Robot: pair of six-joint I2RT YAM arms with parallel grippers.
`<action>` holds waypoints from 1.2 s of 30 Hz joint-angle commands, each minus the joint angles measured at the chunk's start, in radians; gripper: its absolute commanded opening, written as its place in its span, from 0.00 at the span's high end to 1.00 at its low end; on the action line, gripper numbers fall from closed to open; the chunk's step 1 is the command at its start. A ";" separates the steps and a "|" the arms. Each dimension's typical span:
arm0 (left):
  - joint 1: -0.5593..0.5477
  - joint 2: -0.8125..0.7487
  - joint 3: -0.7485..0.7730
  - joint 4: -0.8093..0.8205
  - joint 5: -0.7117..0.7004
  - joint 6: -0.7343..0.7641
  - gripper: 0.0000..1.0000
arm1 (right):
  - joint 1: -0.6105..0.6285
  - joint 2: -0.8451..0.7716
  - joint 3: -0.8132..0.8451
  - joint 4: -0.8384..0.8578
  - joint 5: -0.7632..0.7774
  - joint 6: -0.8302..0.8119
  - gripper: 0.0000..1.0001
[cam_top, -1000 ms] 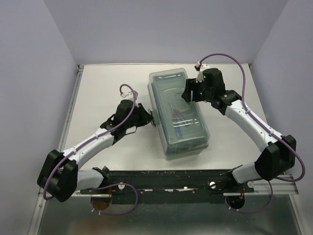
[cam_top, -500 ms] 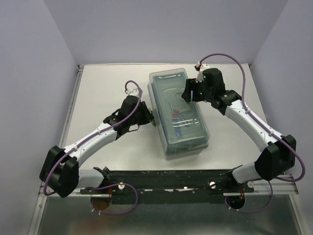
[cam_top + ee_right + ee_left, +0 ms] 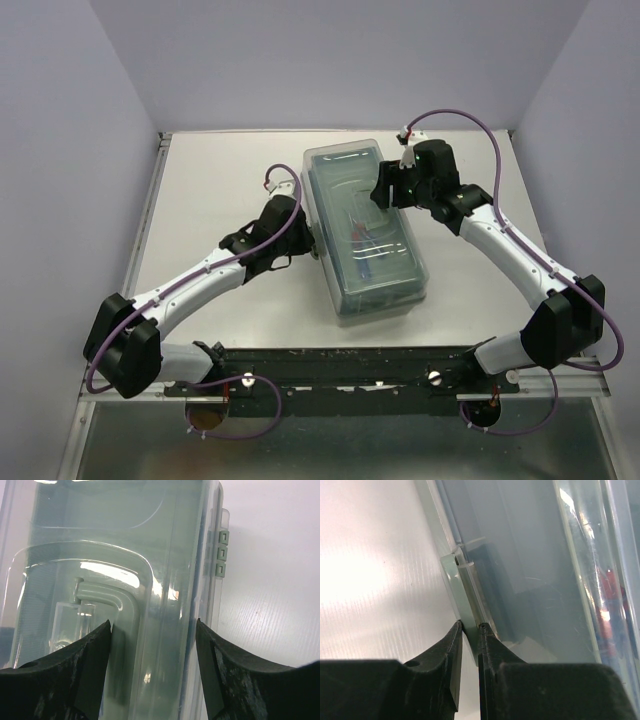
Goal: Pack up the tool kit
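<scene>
L gripper: matte black fingers nearly closed, only a thin slit between them. The tips sit either side of the lower edge of a pale green latch, a flat moulded tab on the long side wall of the tool box, and appear to pinch it. The wall beside the tab is smooth, frosted translucent plastic with fine scratches. Red tool shows blurred through it at the right of the L wrist view; its exact shape can't be made out. At the left of that view, the counter is white w/ a faint ribbed texture.

R gripper: spread wide, holding the box by its edge. Its fingers straddle the lid near the box's far end, in the upper centre of the top view. The lid is clear and glossy, w/ a raised rounded-corner panel and an L-shaped pale green moulding under it. Three small square green tabs sit in a row on the box edge at upper right of the R wrist view.

The box is rectangular w/ rounded corners, lid on, lying at a slight angle in the middle of the counter between both arms.
</scene>
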 commanded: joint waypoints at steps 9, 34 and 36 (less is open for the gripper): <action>-0.021 -0.030 0.064 0.054 -0.058 -0.005 0.87 | 0.026 0.037 -0.048 -0.035 -0.058 0.016 0.41; -0.037 -0.068 0.038 0.092 -0.071 -0.039 0.85 | 0.026 0.041 -0.053 -0.036 -0.056 0.022 0.41; -0.037 -0.068 0.027 0.097 -0.069 -0.046 0.85 | 0.026 0.041 -0.053 -0.036 -0.056 0.022 0.41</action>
